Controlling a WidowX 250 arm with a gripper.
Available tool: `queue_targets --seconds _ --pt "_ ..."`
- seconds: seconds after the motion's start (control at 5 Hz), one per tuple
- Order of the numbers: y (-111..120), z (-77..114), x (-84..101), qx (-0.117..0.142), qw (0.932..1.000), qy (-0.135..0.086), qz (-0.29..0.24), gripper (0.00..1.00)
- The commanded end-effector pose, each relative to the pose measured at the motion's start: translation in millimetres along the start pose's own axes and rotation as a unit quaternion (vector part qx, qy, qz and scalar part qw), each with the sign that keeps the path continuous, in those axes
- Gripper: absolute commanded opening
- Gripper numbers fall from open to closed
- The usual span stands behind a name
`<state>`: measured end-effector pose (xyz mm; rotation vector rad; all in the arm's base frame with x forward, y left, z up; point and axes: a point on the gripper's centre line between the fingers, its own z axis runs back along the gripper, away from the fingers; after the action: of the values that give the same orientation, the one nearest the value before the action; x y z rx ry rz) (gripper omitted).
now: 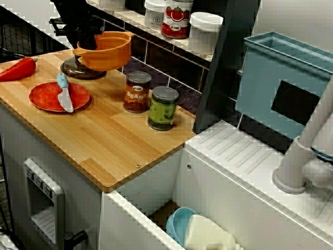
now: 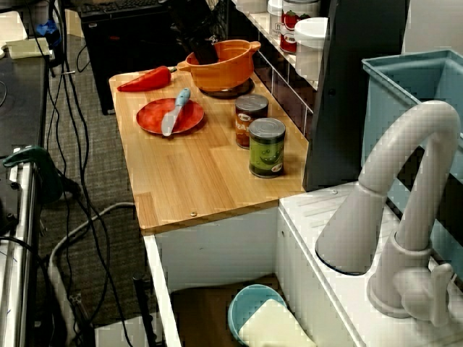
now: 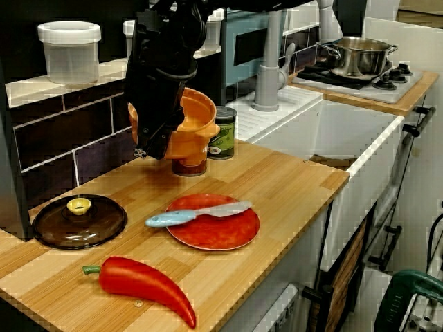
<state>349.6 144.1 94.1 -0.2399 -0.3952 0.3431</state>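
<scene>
In the view from the sink end, the gripper (image 1: 87,42) was pinched shut on the rim of the orange pot (image 1: 109,52). The pot hung tilted off the wood in the upper left of the frame, just above the brown lid (image 1: 73,69). This looked like a carry in mid-air, and moving on called for a firm pinch and clearance over the bean can (image 1: 137,92) at lower right.

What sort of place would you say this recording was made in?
Most likely a mock kitchen, perhaps a play set: a wooden countertop beside a white sink with a faucet, a hob carrying a steel pot, and the gripper holding an orange pot.
</scene>
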Motion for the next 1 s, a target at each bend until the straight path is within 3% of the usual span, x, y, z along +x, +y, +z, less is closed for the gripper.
queue_targets --seconds 0.0,0.8 --pt "3 21.4 6.7 -0.004 0.9986 -0.051 0.013 0.00" --pt "23 10.6 12.5 -0.007 0.9951 -0.082 0.054 0.00"
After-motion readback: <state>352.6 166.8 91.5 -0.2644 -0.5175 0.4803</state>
